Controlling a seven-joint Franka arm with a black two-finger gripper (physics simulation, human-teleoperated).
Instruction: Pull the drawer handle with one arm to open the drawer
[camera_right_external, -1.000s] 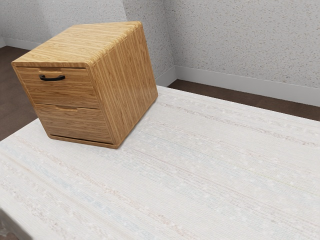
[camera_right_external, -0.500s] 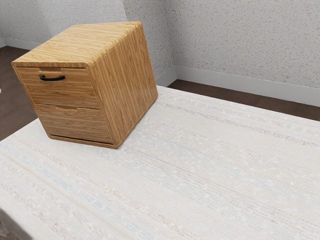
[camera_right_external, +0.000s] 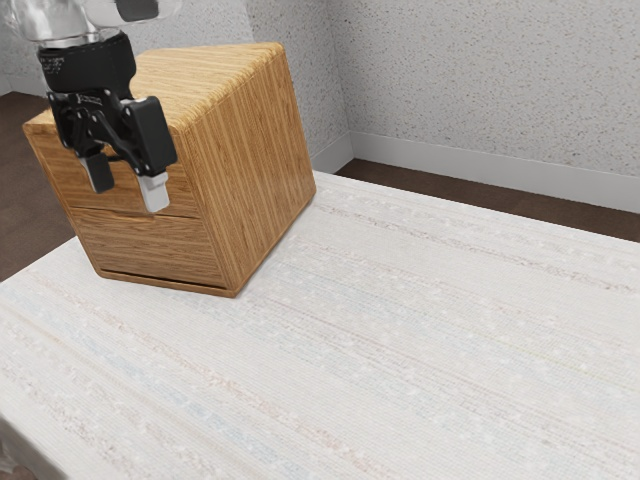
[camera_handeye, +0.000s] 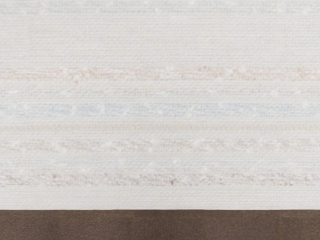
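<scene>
Broad open tabletop (camera_right_external: 420, 340) across the exterior view's right and foreground; wooden cabinet (camera_right_external: 240, 150) solid at far left.

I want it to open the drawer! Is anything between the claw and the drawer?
No, nothing shows between them. In the exterior view the open gripper hangs right in front of the top drawer and its wooden face.

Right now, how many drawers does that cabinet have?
2: the upper drawer, partly behind the gripper, and the lower drawer directly beneath it.
</scene>
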